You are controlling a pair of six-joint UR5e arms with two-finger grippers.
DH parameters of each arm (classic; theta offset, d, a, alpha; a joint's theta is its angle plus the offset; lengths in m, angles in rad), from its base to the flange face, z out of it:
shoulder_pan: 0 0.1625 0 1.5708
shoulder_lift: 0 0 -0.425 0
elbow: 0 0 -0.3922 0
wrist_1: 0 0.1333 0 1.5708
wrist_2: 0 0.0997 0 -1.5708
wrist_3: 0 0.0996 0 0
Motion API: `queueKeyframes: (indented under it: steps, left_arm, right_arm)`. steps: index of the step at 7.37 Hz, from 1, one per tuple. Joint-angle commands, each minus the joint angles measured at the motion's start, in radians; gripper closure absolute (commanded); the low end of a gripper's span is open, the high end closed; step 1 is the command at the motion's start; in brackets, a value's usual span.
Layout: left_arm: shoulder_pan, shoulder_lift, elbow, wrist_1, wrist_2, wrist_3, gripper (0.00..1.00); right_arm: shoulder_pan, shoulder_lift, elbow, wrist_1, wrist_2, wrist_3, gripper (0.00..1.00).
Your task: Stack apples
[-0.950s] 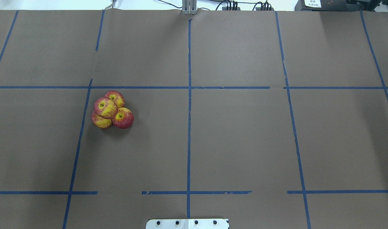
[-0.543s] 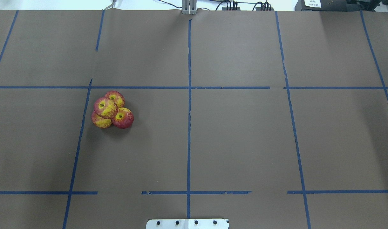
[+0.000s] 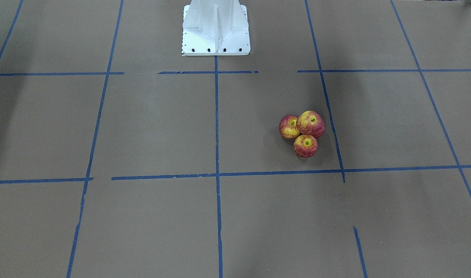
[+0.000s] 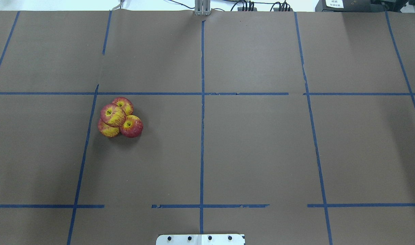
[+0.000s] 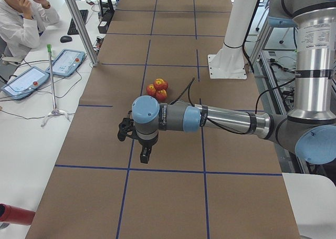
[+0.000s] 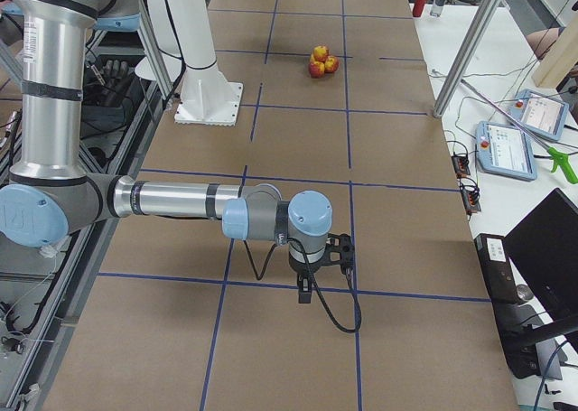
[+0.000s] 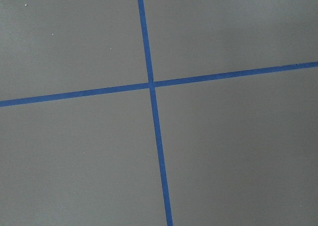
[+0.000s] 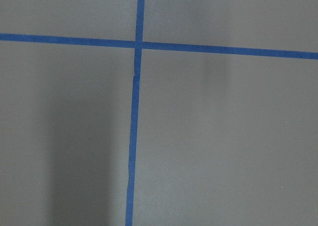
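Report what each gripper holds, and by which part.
No apple is held: all four apples sit piled on the table, apart from the left gripper and the right gripper.

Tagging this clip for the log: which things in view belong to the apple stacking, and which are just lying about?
Job: four apples, one atop three.
Lying about: blue tape lines, white robot base, operators' touch panels.
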Motion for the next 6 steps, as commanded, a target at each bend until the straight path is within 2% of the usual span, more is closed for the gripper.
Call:
queueKeyframes:
  steps: [1,6]
  left_arm:
    - [0.000,-0.002,-0.004,0.000,0.002,0.000,0.00]
    - [0.000,-0.002,-0.015,-0.001,-0.008,-0.005,0.00]
  right_arm:
    - [0.000,0.000,0.000,0.000,0.000,0.000,0.00]
    - [0.000,0.000,0.000,0.000,0.000,0.000,0.00]
